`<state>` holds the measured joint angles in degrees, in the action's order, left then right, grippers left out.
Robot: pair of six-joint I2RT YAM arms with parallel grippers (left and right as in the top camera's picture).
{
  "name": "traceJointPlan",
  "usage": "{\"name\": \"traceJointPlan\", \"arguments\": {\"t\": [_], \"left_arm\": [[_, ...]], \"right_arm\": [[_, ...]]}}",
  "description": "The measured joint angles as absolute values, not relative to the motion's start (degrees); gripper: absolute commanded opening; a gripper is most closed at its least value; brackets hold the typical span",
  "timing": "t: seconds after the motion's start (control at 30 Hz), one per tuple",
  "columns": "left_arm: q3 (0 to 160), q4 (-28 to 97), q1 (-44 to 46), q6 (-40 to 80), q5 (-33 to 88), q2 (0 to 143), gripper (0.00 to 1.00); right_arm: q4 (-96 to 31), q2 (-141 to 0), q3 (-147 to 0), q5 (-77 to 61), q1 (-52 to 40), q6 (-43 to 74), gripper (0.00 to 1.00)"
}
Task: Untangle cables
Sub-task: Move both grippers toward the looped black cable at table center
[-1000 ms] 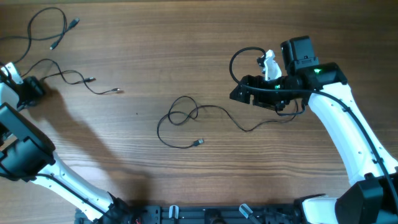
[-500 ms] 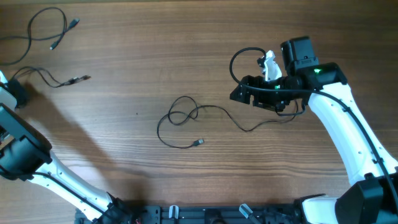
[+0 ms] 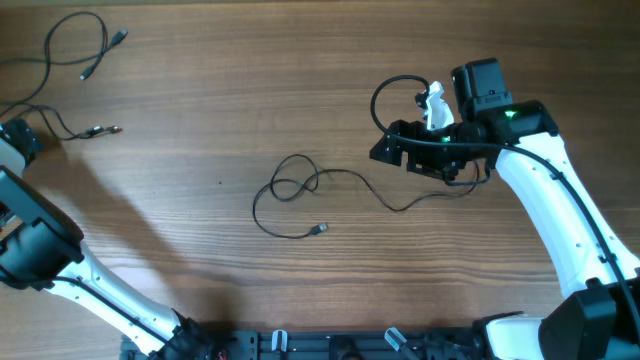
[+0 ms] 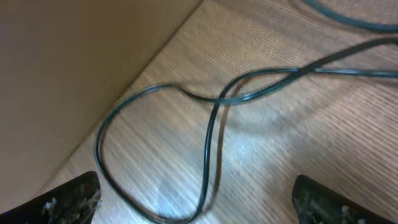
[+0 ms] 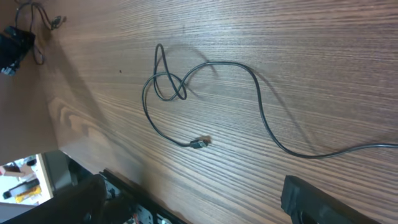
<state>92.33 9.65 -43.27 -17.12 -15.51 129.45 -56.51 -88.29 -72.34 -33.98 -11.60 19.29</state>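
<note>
The left gripper point(image 4: 196, 202) sits at the far left edge of the overhead view. Its fingers point(image 4: 68, 199) are spread wide, and a loop of the first cable point(image 4: 211, 143) lies on the table point(image 3: 220, 90) between them, unpinched. The second cable point(image 3: 75, 35) curls in the upper left corner. The third cable point(image 3: 300, 190), looped once, lies mid-frame. The right gripper point(image 3: 385, 152), at upper right, is also wide open and grasps nothing.
</note>
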Motion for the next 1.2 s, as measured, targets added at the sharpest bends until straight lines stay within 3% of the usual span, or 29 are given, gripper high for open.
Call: {"name": "traceJointPlan", "arguments": {"t": [0.1, 0.13, 0.27, 0.33, 0.5, 0.73, 0.87, 1.0, 1.2], "left_arm": [[92.3, 13.9, -43.1, -11.1, -11.8, 126.0, 1.0], [92.3, 16.2, -42.9, -7.1, -7.2, 123.3, 1.0], [93.2, 20.4, -41.1, 12.6, 19.7, 113.6, 1.0], [94.5, 29.5, -38.5, 21.2, 33.5, 112.5, 1.0], [93.2, 53.3, -25.2, 20.5, 44.9, 113.1, 0.95], [93.2, 67.9, -4.2, 16.5, 36.8, 113.1, 0.91], [93.1, 72.2, 8.1, 16.4, 29.3, 113.1, 0.83], [91.3, 69.1, 18.6, 21.0, 23.1, 113.1, 0.83], [84.8, 58.8, 30.1, 32.8, 16.9, 113.1, 0.7]], "right_arm": [[-56.1, -88.3, -72.3, -33.1, -11.6, 19.4, 0.93], [-55.5, -88.3, -72.3, -32.9, -11.6, 19.4, 0.97], [-53.8, -88.3, -72.3, -31.5, -10.8, 19.7, 1.0], [-54.4, -88.3, -72.3, -29.6, -9.0, 20.2, 1.0], [-56.8, -88.3, -72.2, -24.8, -2.0, 20.8, 1.0], [-59.9, -88.3, -72.2, -20.2, 4.2, 20.8, 1.0], [-60.8, -88.3, -72.2, -19.2, 4.2, 20.8, 1.0], [-61.8, -88.3, -72.2, -19.6, 4.2, 20.8, 1.0], [-63.4, -88.3, -72.2, -22.2, 4.2, 20.8, 1.0]]}}
